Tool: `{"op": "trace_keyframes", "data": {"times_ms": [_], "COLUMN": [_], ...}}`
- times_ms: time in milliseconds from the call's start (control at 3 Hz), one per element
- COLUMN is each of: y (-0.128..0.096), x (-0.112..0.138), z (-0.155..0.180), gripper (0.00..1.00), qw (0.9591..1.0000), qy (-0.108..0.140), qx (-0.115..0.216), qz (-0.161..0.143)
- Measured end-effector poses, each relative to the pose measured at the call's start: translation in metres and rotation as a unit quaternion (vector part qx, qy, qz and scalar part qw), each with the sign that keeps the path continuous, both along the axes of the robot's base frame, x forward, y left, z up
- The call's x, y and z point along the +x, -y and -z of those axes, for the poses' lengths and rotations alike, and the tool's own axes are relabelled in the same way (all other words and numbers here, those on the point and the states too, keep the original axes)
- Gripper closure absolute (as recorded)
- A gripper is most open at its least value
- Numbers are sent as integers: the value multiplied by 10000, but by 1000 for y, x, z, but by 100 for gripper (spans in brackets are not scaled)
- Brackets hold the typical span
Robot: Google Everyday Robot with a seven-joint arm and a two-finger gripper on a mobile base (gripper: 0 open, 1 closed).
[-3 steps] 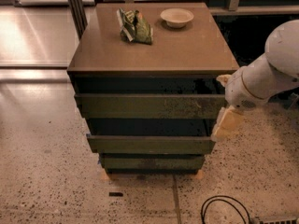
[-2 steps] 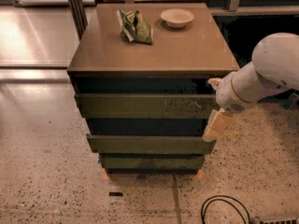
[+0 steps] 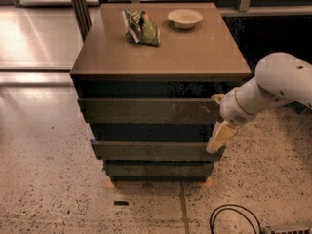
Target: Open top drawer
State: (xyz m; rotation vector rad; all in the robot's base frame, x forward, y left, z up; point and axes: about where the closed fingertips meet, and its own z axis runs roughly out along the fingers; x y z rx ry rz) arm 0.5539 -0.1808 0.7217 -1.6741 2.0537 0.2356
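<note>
The top drawer is the widest olive-green front panel, just under the brown cabinet top, with a pale scuffed patch right of centre. It sticks out slightly from the cabinet. My gripper is at the panel's right end, on the white arm that comes in from the right. One pale fingertip shows above the panel's top edge. The other pale finger hangs below its bottom edge. The fingers stand apart, open, with the panel's right end between them.
Below the top drawer are a narrower olive panel and a still narrower, darker one. A green snack bag and a pale bowl sit on the cabinet top. A black cable lies on the speckled floor at the front right.
The arm and gripper have moved left, from beside the cabinet's right side up to the right end of the top drawer's panel. The drawers have not moved.
</note>
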Motion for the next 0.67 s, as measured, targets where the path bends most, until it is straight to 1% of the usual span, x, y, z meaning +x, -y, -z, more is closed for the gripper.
{"op": "trace_keyframes", "data": {"times_ms": [333, 667], "y": [-8, -28], "x": [4, 17], "z": [6, 18], "gripper": [0, 0], "qw": [9999, 9992], "qy": [20, 178], "qx": [66, 172], "qz": [-77, -311]}}
